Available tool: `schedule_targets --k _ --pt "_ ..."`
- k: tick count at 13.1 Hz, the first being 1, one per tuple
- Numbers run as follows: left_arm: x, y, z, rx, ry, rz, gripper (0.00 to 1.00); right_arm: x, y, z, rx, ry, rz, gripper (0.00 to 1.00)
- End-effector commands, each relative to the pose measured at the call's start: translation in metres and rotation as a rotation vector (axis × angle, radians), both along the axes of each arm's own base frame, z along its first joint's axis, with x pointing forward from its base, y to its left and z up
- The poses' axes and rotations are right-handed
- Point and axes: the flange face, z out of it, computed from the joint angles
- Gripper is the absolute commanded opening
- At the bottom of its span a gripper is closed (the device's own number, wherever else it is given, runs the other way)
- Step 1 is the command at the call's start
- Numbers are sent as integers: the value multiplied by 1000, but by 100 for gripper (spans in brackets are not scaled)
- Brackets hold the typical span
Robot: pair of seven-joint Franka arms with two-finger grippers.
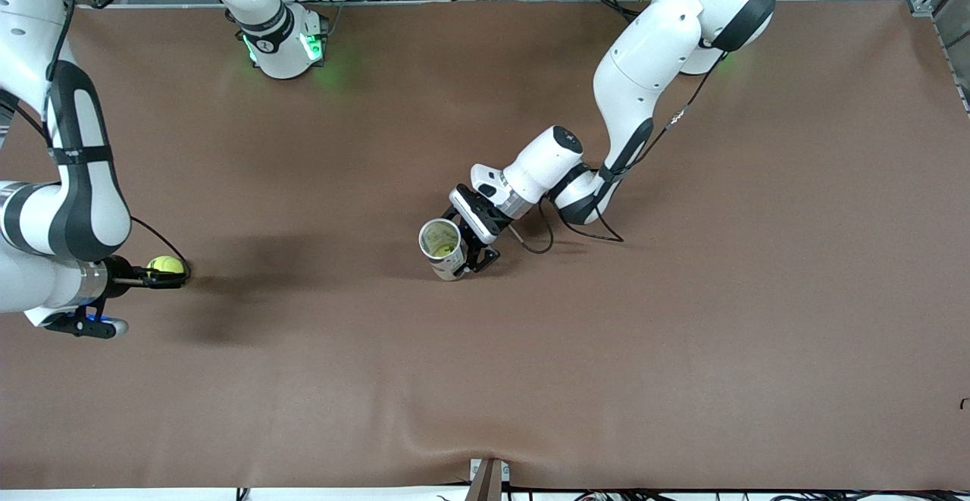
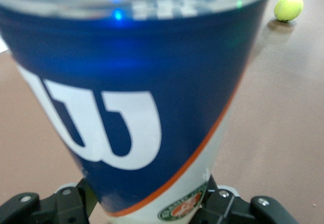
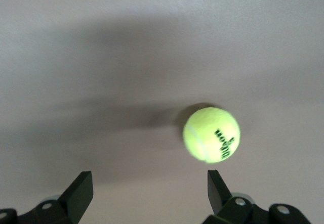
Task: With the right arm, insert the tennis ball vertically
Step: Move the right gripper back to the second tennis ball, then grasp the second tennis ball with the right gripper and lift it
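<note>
The tennis ball lies on the brown surface, just ahead of the right gripper, whose jaws are wide open; it is not grasped yet. The tennis ball can is held upright by the left gripper. Pickup, carrying and insertion remain. Much free room is seen between them.

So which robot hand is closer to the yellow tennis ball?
The right one. The right gripper is open right at the tennis ball, which lies on the table. The left gripper is mid-table, shut on the ball can.
</note>
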Motion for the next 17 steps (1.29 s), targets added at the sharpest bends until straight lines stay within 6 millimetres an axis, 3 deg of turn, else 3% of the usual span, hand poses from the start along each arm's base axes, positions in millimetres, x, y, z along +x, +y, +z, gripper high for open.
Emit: schedule_targets --k 1,3,10,14,17 --pt "1 2 6 3 -18 -12 79 -18 -34 -18 26 -12 115 100" --pt "1 2 6 3 -18 -12 79 -25 -58 -33 55 -20 189 100" --pt "1 2 8 2 -20 -12 79 -35 -46 -73 34 -54 229 100" --pt "1 2 8 1 -19 -12 79 -41 -48 -82 1 -63 275 99" --pt "0 2 7 2 -18 -13 79 -41 -45 -81 -1 -64 269 30"
